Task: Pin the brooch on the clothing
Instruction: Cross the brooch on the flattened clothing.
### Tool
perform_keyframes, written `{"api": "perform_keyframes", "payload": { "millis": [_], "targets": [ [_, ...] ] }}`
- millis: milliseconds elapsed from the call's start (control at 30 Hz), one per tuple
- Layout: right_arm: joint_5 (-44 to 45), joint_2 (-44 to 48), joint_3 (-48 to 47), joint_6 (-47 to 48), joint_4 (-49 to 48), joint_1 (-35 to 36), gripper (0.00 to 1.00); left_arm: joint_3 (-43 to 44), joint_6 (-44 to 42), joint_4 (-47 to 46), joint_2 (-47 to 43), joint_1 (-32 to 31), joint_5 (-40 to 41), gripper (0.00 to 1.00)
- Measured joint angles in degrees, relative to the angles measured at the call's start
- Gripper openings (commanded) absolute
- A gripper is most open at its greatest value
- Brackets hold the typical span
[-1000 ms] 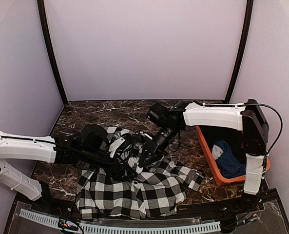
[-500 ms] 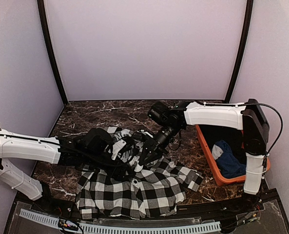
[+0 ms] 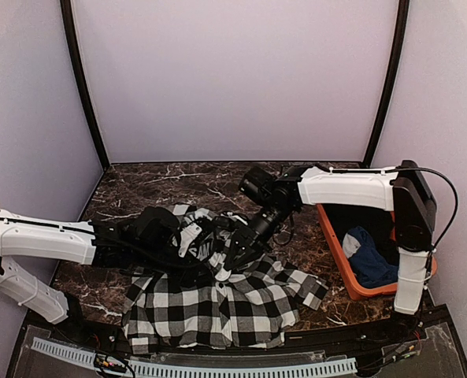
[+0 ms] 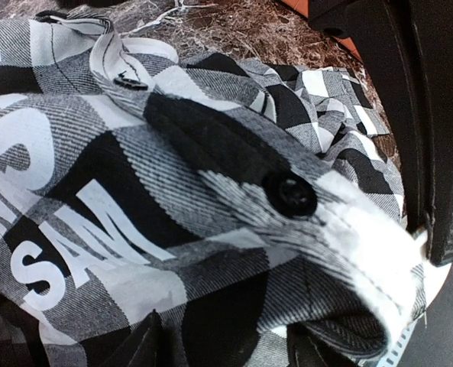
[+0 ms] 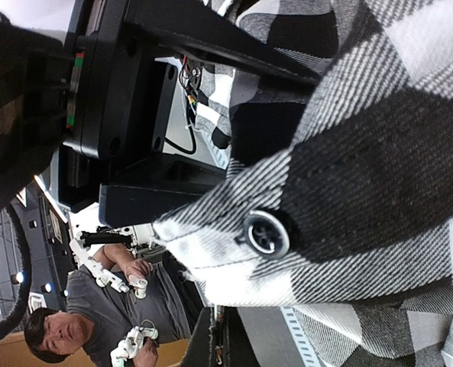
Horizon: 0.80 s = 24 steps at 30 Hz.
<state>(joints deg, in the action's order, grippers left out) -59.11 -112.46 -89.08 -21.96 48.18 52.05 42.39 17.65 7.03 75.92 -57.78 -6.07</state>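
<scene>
— Where is the clothing [image 3: 217, 303]?
— Crumpled at lower centre of the marble table [image 3: 154, 185] in the overhead view. One edge of it, with a button [image 4: 295, 195], is lifted at mid-frame.
— The right gripper [image 3: 235, 253]?
— Fully closed, pinching that lifted edge.
— And the left gripper [image 3: 208, 270]?
— Just left of the right one. Its fingers [image 4: 143, 350] are partway apart with cloth bulging between them; I cannot tell whether they grip it.

The top camera looks down from the near side; both wrist cameras sit close on the buttoned edge of the shirt [image 3: 217, 307].
</scene>
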Motion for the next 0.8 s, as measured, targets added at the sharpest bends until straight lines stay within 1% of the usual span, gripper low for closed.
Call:
{"api": "perform_keyframes", "payload": {
  "millis": [200,267,333,367,467,533,667,800],
  "targets": [
    [-1.6,0.0,1.4,0.2,-2.1,1.2,0.0,0.0,-0.1,0.1,0.0,0.0,0.1,0.55],
    [-2.4,0.0,2.3,0.0,-3.3,1.6,0.0,0.0,-0.1,0.2,0.0,0.0,0.0,0.56],
    [-3.3,0.0,3.3,-0.3,-4.5,1.9,0.0,0.0,-0.1,0.3,0.0,0.0,-0.1,0.64],
    [-3.8,0.0,3.7,-0.6,-5.1,2.0,0.0,0.0,-0.3,0.4,0.0,0.0,-0.2,0.66],
    [-4.7,0.0,4.2,-1.1,-6.1,2.2,0.0,0.0,-0.5,0.4,0.0,0.0,-0.9,0.8],
    [-5.2,0.0,4.2,-1.1,-6.5,2.2,0.0,0.0,-0.8,0.5,0.0,0.0,-2.2,0.85],
    [-6.2,0.3,4.8,-1.1,-6.7,2.2,0.0,0.6,-1.9,1.3,-0.4,0.3,-6.0,0.93],
    [-7.2,1.0,5.1,-1.1,-6.3,2.2,0.0,1.3,-3.4,3.4,-1.7,0.9,-8.9,0.95]
  ]
}}
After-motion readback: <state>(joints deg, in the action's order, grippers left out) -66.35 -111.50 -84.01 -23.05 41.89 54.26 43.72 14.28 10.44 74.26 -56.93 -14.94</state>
